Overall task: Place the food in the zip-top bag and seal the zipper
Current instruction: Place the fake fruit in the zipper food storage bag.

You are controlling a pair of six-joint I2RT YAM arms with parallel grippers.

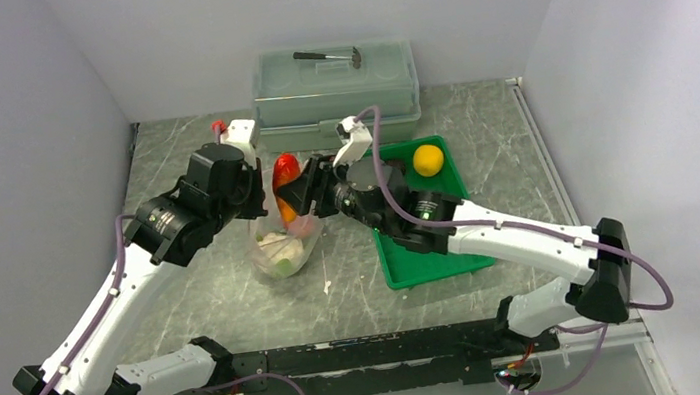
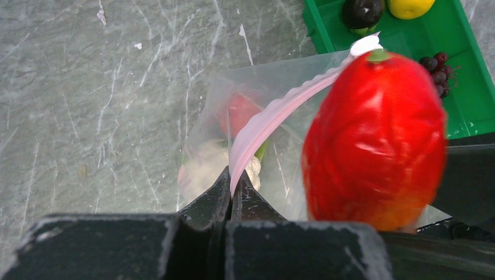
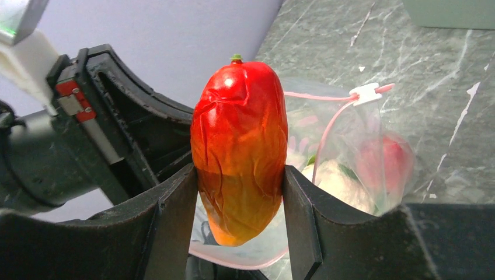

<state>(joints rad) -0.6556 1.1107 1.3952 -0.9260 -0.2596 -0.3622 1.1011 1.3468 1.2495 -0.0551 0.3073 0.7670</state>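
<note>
View from my right wrist. My right gripper clamps a red fruit upright between both fingers, green stem tip up. Behind and below it, the bag stands open, with a white slider on its pink zipper and food visible inside.

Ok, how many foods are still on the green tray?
3: lemon and dark fruit side by side, grapes apart from them; more may be hidden.

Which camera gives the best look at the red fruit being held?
The right wrist view: the red fruit fills it, sharp, pinched in the right gripper. Left wrist shows it blurred; the top view, tiny.
</note>
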